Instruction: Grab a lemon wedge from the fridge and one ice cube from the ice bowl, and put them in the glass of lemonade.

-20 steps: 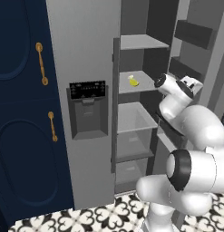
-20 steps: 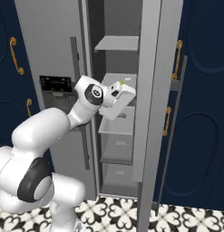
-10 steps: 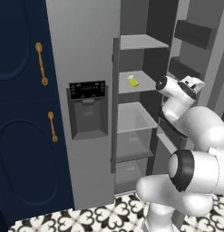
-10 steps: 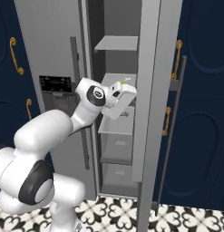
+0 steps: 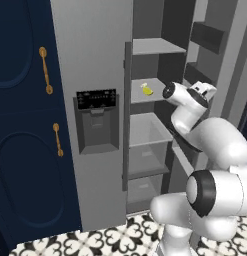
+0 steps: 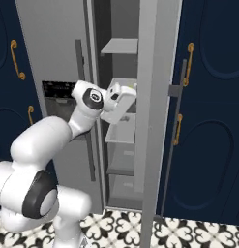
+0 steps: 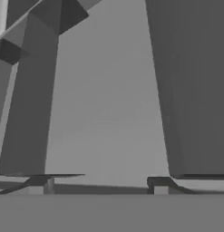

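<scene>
1. The fridge (image 5: 95,60) stands open, its shelves at centre of the left base frame.
2. The wedge (image 5: 147,89) lies on the second shelf (image 5: 145,95), just left of the arm's wrist.
3. The claw (image 7: 102,183) sits at the hand frame's bottom, fingertips (image 7: 41,183) well apart, nothing between them.

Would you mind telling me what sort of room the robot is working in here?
Most likely a home kitchen, rendered in simulation: a tall grey fridge stands open with a lemon wedge on a shelf, flanked by navy cabinets with brass handles, over a patterned tile floor.
</scene>
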Tool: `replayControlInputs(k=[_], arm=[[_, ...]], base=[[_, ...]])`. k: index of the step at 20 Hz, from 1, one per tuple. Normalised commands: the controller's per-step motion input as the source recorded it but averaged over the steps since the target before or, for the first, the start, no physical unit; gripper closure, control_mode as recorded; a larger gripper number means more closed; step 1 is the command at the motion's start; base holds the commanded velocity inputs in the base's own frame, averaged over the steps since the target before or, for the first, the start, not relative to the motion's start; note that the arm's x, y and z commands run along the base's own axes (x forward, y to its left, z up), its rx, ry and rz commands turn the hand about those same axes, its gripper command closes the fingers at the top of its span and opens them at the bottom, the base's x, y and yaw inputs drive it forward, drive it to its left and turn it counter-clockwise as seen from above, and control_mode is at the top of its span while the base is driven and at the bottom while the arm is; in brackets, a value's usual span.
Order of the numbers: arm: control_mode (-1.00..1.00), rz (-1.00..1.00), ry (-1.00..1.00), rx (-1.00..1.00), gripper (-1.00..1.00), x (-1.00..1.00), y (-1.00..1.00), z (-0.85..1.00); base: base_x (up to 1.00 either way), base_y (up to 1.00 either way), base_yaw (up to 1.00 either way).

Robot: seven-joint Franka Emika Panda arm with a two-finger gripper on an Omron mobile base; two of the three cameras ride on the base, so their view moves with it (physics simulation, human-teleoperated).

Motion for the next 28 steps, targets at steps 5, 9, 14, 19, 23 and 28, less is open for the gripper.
replayControlInputs(k=[5, 9, 14, 19, 23, 28], arm=[[-1.0, 0.42, 0.04, -0.2, -1.0, 0.62, -0.11, -0.2], [-1.0, 0.53, -0.05, -0.11, -1.0, -0.46, -0.27, -0.36], [-1.0, 0.27, -0.2, 0.0, -1.0, -1.0, -0.98, -0.61], [-1.0, 0.15, -0.05, 0.0, -1.0, -0.56, -0.52, -0.08], [-1.0, 0.15, -0.09, -0.07, -1.0, 0.0, 0.07, 0.47], [-1.0, 0.05, -0.02, -0.1, -1.0, 0.0, -0.11, 0.18]], base=[[0.0, 0.0, 0.0], [0.0, 0.0, 0.0], [0.0, 0.0, 0.0], [0.0, 0.0, 0.0], [0.0, 0.0, 0.0], [0.0, 0.0, 0.0]])
